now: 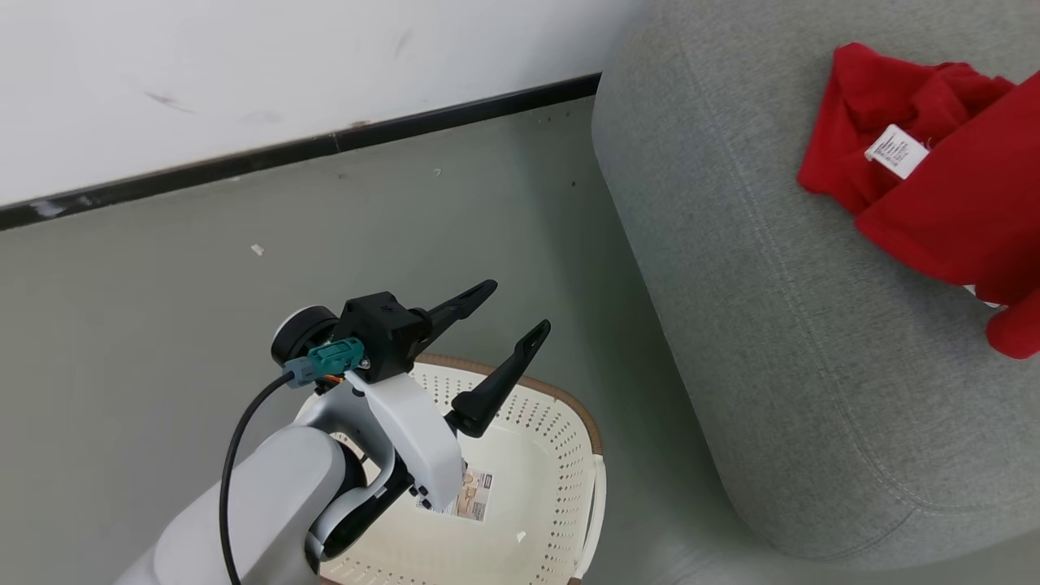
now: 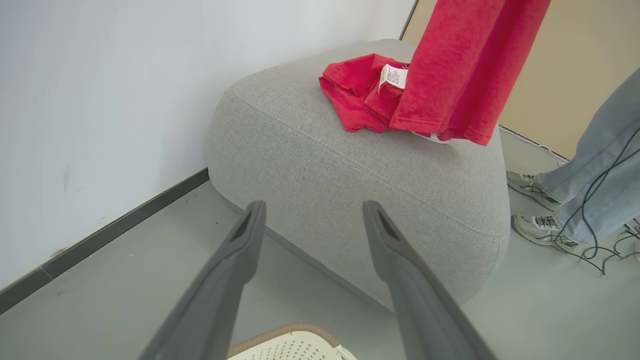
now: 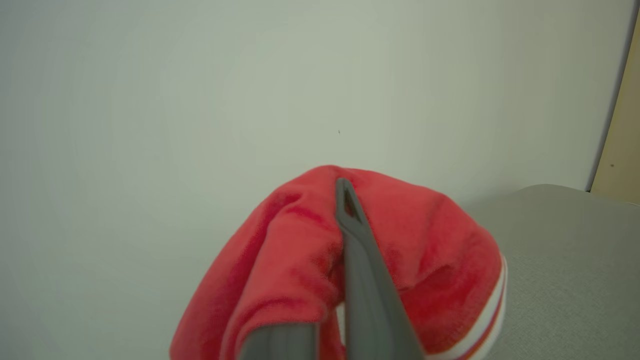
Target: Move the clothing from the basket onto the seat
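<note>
The red clothing (image 1: 934, 187) hangs down onto the grey seat (image 1: 772, 325), its lower part bunched on the cushion with a white tag showing. From the left wrist view the clothing (image 2: 450, 75) drapes from above onto the seat (image 2: 350, 175). My right gripper (image 3: 345, 200) is shut on the clothing (image 3: 300, 270), which folds over its fingers. My left gripper (image 1: 512, 313) stands open with nothing between its fingers, above the cream-white basket (image 1: 552, 487). The basket's bottom shows a paper label.
A white wall with a dark baseboard (image 1: 325, 146) runs behind the basket and seat. A person's legs and shoes (image 2: 540, 210) stand beyond the seat, with dark cables (image 2: 600, 240) on the floor beside them. Grey floor (image 1: 244, 309) lies left of the seat.
</note>
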Motion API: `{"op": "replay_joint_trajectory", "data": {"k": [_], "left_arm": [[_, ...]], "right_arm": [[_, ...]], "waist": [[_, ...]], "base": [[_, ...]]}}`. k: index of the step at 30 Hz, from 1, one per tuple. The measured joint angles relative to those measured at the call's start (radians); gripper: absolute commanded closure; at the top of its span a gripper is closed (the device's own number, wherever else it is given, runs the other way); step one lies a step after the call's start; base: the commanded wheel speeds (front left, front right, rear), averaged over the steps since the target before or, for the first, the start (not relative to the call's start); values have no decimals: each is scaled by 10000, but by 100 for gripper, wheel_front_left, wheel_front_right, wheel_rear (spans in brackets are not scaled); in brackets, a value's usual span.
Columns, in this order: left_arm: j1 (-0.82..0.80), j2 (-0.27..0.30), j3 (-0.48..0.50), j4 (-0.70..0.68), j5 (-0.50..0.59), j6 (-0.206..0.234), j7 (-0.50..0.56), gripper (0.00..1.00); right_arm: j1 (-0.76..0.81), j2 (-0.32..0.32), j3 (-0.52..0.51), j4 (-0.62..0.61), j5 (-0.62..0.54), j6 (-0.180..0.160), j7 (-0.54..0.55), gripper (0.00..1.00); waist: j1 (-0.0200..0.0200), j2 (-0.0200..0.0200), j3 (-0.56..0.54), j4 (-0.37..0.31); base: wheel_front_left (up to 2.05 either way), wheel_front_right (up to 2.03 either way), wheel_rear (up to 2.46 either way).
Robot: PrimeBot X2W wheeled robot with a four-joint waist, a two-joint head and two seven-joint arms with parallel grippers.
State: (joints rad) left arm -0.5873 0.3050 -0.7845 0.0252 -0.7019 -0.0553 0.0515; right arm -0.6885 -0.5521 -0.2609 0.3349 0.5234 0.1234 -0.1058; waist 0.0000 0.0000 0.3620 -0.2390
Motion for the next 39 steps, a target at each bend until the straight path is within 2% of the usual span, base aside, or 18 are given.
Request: {"op": "replay_joint_trajectory", "data": {"k": [7,14,32,34,37,38,39], "left_arm": [[-12,90,17,-253,17,0,6,0],[-76,94,19,-420,17,-2,90,0],[-464,366,268,-654,38,-100,88,0],[-464,385,267,-652,90,-102,88,0],[-465,384,265,-648,90,-105,84,0],[-465,391,267,-644,90,-107,84,0],[-465,397,268,-639,90,-111,81,0]], "right_arm": [[-643,-4,-477,468,-182,0,-136,100],[-848,-59,658,623,-853,2,-142,100],[-621,-8,888,2416,-1741,2,-188,100],[-475,27,1043,2663,-1893,2,-186,93],[-321,102,1187,2961,-2088,2,-184,71],[-321,100,1225,3060,-2146,2,-173,52],[-326,98,1254,3139,-2207,2,-173,17]], "waist": [[0,0,392,182],[0,0,826,357],[0,0,1539,472],[0,0,1546,465],[0,0,1534,455],[0,0,1525,452],[0,0,1515,448]], "base": [[0,0,0],[0,0,0],[0,0,0],[0,0,0],[0,0,0],[0,0,0],[0,0,0]]}}
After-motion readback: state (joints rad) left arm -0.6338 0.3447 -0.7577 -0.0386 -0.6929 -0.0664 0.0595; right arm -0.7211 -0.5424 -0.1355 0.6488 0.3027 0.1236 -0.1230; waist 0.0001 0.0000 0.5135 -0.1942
